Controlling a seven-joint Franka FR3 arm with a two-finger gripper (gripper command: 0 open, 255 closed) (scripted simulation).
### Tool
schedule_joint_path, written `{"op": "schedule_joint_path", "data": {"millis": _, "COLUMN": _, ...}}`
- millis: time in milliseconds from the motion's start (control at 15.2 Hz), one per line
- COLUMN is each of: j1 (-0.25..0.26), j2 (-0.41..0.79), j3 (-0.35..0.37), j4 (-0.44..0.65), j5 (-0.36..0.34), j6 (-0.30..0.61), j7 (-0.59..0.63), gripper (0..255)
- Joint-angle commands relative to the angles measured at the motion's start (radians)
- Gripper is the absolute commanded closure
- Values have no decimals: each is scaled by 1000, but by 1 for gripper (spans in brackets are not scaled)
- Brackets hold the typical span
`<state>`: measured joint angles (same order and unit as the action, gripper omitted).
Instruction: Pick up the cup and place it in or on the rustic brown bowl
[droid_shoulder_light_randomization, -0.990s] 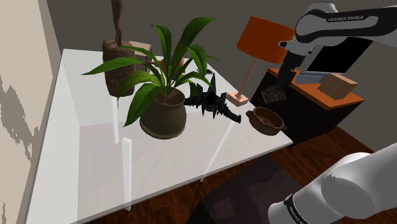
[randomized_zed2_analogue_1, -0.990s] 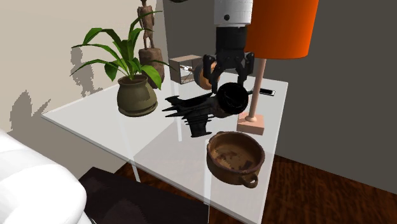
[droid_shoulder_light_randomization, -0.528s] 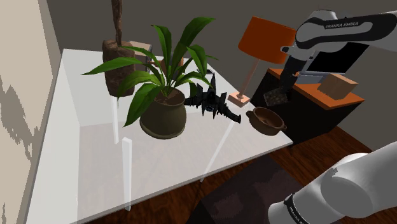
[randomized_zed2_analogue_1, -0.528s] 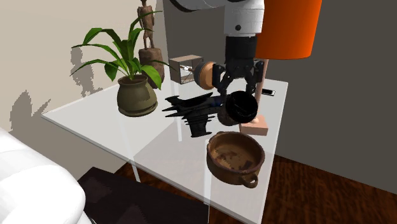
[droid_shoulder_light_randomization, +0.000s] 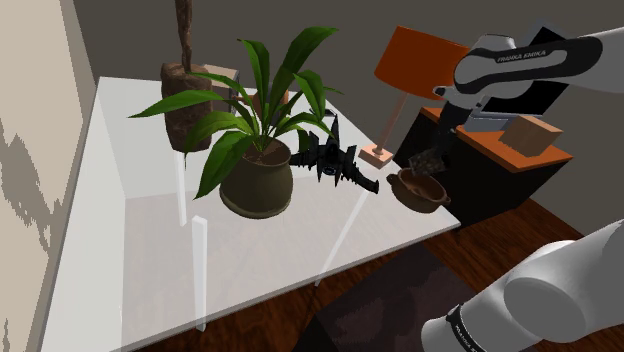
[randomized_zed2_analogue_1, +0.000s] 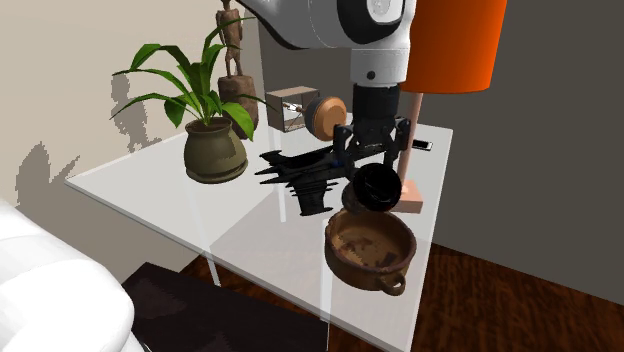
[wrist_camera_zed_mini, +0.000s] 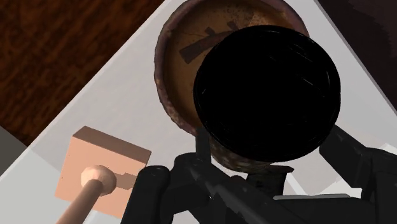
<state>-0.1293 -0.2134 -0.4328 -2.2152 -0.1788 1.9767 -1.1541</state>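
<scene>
Plainly, the gripper (randomized_zed2_analogue_1: 374, 165) is clenched on the cup (randomized_zed2_analogue_1: 375, 192). Its two black fingers (wrist_camera_zed_mini: 350, 153) stand only as far apart as the cup's body and press it from either side, touching nothing else. The cup hangs at the fingertips, straight beneath the hand and just above the brown bowl (randomized_zed2_analogue_1: 348, 268). Whether its lowest edge meets the bowl's rim cannot be told. It is a round cup with a thick lip, black inside and mottled grey-brown outside. The cup is tipped off upright: its open mouth faces up and out toward the second exterior camera. In the wrist view it shows as a black disc over the bowl's mottled, rust-brown inside. The bowl rests on the glass table (randomized_zed2_analogue_1: 170, 195) below the gripper, and a lamp's pale square foot (wrist_camera_zed_mini: 102, 162) sits just beside it.
</scene>
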Motion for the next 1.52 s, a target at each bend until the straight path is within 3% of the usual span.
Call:
{"op": "schedule_joint_path", "data": {"millis": 0, "j1": 0, "j2": 17, "j3": -4, "j4": -21, "j5": 2, "j6": 29, "j7": -2, "gripper": 255}}
{"op": "schedule_joint_path", "data": {"millis": 330, "j1": 0, "j2": 42, "j3": -11, "j4": -60, "j5": 7, "j6": 92, "j7": -4, "gripper": 255}}
{"op": "schedule_joint_path", "data": {"millis": 792, "j1": 0, "j2": 42, "j3": -11, "j4": -60, "j5": 7, "j6": 92, "j7": -4, "gripper": 255}}
{"op": "schedule_joint_path", "data": {"millis": 858, "j1": 0, "j2": 43, "j3": -10, "j4": -59, "j5": 7, "j6": 92, "j7": -3, "gripper": 0}}
{"op": "schedule_joint_path", "data": {"millis": 1188, "j1": 0, "j2": 42, "j3": -11, "j4": -60, "j5": 7, "j6": 92, "j7": -4, "gripper": 0}}
{"op": "schedule_joint_path", "data": {"millis": 1452, "j1": 6, "j2": 3, "j3": 5, "j4": 34, "j5": 4, "j6": -40, "j7": 3, "gripper": 0}}
